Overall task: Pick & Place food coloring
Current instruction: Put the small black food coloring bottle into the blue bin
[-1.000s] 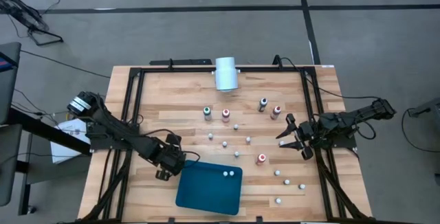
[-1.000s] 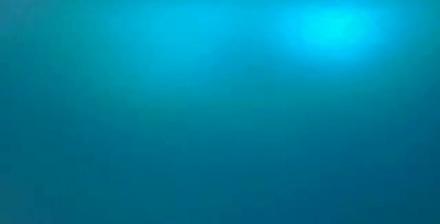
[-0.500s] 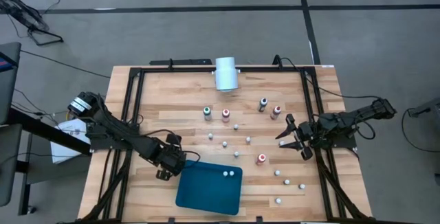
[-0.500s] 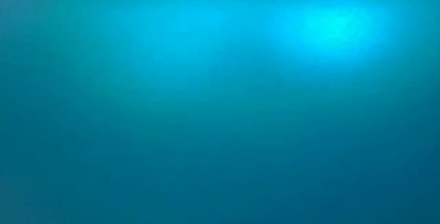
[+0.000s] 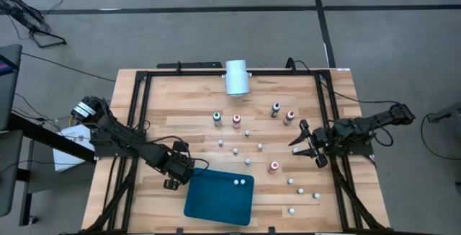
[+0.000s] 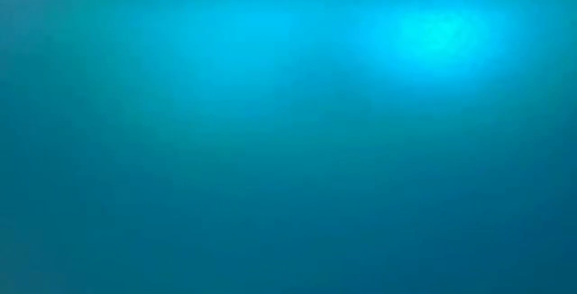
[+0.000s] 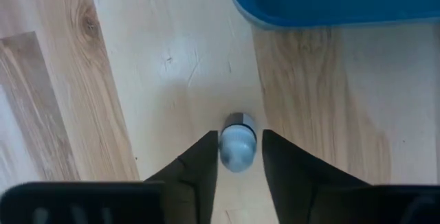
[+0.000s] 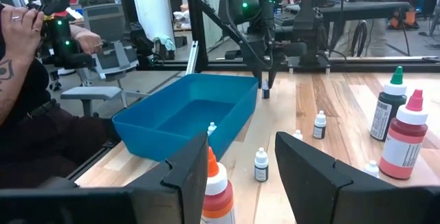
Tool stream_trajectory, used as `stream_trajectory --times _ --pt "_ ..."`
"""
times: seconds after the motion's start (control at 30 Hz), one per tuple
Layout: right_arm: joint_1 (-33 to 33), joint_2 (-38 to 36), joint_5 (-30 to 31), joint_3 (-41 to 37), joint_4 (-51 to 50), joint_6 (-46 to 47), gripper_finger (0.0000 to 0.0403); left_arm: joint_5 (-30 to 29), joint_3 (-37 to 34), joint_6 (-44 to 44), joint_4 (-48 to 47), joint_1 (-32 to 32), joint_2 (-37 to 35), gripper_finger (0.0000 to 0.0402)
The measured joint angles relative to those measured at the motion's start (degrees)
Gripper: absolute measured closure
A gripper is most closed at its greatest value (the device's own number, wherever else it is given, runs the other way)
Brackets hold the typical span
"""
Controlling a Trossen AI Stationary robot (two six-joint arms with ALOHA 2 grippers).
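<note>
My left gripper [image 5: 171, 182] points down at the table, just left of the teal tray [image 5: 216, 205]. Its open fingers stand close on either side of one tiny pale-capped food coloring bottle [image 7: 238, 148], which rests on the wood. Two small bottles [image 5: 240, 182] lie in the tray. Several more bottles stand on the table, among them a green one [image 5: 217, 117], a red one [image 5: 236, 120] and a dark one [image 5: 275, 109]. My right gripper [image 5: 299, 140] waits open and level at the table's right side, holding nothing. My left gripper comes at the small bottle from above, one finger [image 7: 199, 165] on each side of its cap [image 7: 236, 157]. A thin gap shows at one finger. Whether the other touches the bottle I cannot tell. The bottle rests on the table.
A white cylinder [image 5: 236, 76] lies at the far edge. A dark frame [image 5: 144, 83] runs round the tabletop. The tray [image 6: 288, 150] fills the whole low view. A seated person [image 8: 27, 80] shows beyond the table's near side.
</note>
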Motion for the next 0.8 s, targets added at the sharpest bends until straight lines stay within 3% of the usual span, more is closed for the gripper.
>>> stream_trajectory --times 0.2,0.53,0.8 --pt "0.0 0.0 -0.02 0.0 0.0 0.0 0.0244 -0.06 0.07 -0.05 0.02 0.0 -0.07 0.0349" --pt "0.0 0.0 0.0 0.02 0.0 0.0 0.0244 1.32 1.75 -1.17 -0.61 -1.25 -2.48 0.0331" --pt "-0.02 0.0 0.0 0.01 -0.02 0.0 0.0244 -0.11 6.65 -4.06 -10.5 -2.55 -9.37 0.0341"
